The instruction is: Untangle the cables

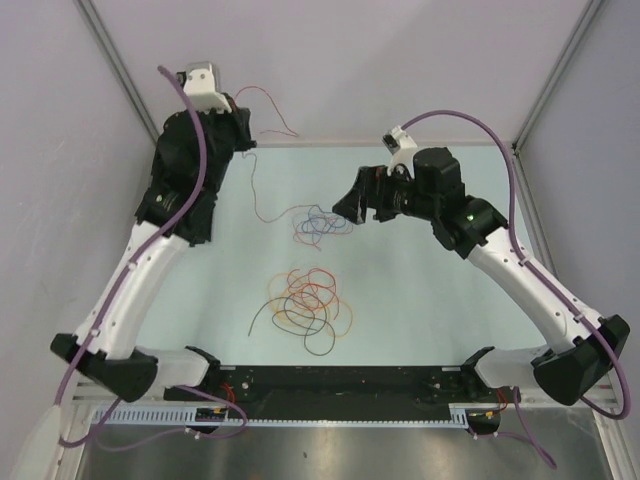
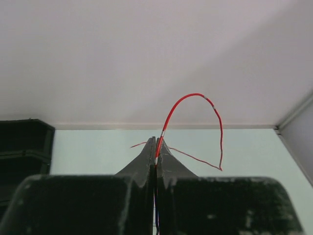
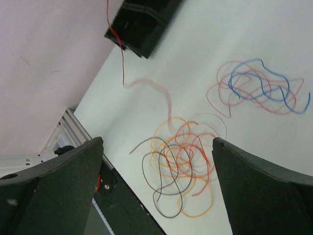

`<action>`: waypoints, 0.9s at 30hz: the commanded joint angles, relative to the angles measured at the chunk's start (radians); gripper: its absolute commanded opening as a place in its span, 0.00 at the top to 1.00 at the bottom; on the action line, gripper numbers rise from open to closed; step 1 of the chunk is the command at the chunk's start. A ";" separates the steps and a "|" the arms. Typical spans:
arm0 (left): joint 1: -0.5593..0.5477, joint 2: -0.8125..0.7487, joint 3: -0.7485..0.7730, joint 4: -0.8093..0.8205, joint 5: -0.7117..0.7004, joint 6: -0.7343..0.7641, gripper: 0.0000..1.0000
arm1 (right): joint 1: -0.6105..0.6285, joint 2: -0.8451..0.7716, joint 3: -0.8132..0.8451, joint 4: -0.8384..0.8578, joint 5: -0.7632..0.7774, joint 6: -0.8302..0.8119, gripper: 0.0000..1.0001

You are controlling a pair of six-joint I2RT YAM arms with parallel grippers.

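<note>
cables [image 1: 305, 300] lie in two loose heaps on your table [image 1: 430, 310]; your left claw [image 2: 155, 144] pinches one red wire [image 2: 188, 96]; right claw [image 3: 156, 147] gapes wide, holding nothing.

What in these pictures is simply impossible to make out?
Top view: where the left gripper pinches the red wire, hidden under its own wrist.
Left wrist view: the blue-and-red tangle and orange-and-black tangle, outside the frame.
Right wrist view: the red wire's lower end, blurred pale.
Top view: which strands lie on top in either tangle, too thin.
</note>
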State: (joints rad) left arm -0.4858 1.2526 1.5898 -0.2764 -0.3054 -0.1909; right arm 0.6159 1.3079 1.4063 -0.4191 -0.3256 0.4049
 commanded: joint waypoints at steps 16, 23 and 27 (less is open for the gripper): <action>0.354 0.680 0.731 0.009 0.059 0.092 1.00 | -0.004 -0.041 -0.285 0.034 -0.138 -0.011 0.09; 0.432 0.840 0.806 0.175 0.020 0.218 1.00 | -0.024 0.024 -0.300 0.065 -0.197 -0.012 0.11; 0.483 0.901 0.815 0.272 0.014 0.234 1.00 | -0.041 0.065 -0.300 0.074 -0.228 0.000 0.13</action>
State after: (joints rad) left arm -0.0475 2.1178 2.3455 -0.1600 -0.2691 -0.0208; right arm 0.5919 1.3468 1.1061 -0.3908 -0.4957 0.4065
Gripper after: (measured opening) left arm 0.008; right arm 0.878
